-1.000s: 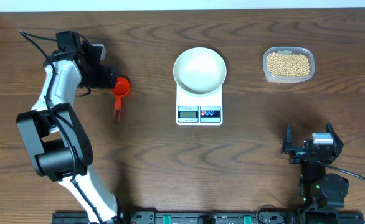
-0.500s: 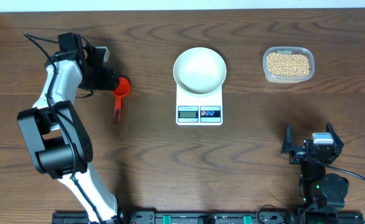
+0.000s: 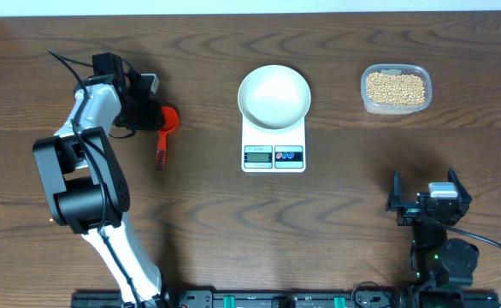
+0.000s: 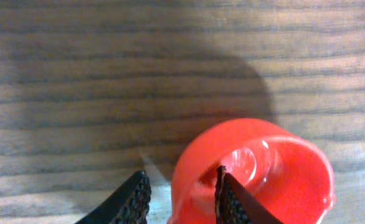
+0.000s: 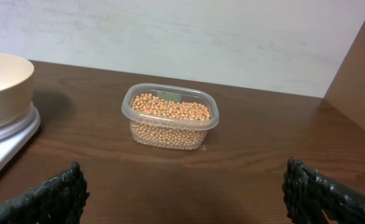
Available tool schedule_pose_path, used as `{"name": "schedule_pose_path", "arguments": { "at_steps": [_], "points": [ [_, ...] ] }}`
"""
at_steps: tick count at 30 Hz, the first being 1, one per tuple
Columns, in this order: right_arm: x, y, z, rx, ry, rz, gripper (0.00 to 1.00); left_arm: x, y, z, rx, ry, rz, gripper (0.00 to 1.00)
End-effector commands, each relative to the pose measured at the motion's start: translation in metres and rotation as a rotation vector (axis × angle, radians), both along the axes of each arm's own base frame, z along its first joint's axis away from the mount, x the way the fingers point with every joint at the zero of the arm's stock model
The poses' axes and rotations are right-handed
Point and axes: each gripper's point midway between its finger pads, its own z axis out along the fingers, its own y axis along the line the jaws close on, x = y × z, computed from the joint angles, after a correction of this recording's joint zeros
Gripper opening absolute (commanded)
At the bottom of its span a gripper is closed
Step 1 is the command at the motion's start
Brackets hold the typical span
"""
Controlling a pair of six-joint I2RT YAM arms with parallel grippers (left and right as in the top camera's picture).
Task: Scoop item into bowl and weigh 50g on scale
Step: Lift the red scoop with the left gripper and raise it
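Observation:
The beige beans [image 3: 395,87] fill a clear tub at the back right, also seen ahead in the right wrist view [image 5: 172,113]. The white bowl [image 3: 274,96] sits empty on the white scale [image 3: 274,156] mid-table. A red scoop [image 3: 166,119] lies at the left, its handle pointing toward the front. My left gripper [image 3: 151,113] straddles the scoop's cup wall [image 4: 276,168]: one finger [image 4: 232,202] is inside against the wall, the other [image 4: 132,199] outside with a thin gap, and it is closing. My right gripper [image 3: 426,192] rests wide open at the front right [image 5: 182,186], holding nothing.
The bowl's side [image 5: 2,81] and the scale's edge [image 5: 2,140] show at the left of the right wrist view. A pale wall runs behind the table's far edge. Bare wood lies between the scale and the tub.
My left gripper has moved right onto the scoop's cup and its jaws have narrowed around the cup wall. The right arm, bowl, scale and tub have not moved.

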Motion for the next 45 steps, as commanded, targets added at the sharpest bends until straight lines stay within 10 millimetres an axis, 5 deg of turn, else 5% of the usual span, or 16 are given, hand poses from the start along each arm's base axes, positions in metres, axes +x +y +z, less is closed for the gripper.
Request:
{"name": "schedule_pose_path", "arguments": {
  "at_steps": [1,14,26,31,37,45],
  "points": [
    [0.0,0.001,0.0,0.01,-0.001,0.0,0.99,0.002,-0.003,-0.001,-0.021,-0.003,0.022,0.35],
    [0.0,0.001,0.0,0.01,-0.001,0.0,0.99,0.014,0.0,0.0,-0.037,-0.033,0.112,0.32],
    [0.0,0.001,0.0,0.01,-0.001,0.0,0.99,0.009,-0.002,-0.009,-0.045,0.003,0.125,0.08],
    [0.0,0.001,0.0,0.01,-0.001,0.0,0.99,0.01,0.001,-0.003,-0.057,0.003,0.186,0.07],
    [0.0,0.001,0.0,0.01,-0.001,0.0,0.99,0.017,0.006,0.028,-0.077,-0.045,0.295,0.08],
    [0.0,0.001,0.0,0.01,-0.001,0.0,0.99,0.012,0.026,0.105,-0.153,-0.14,0.559,0.07]
  ]
}}
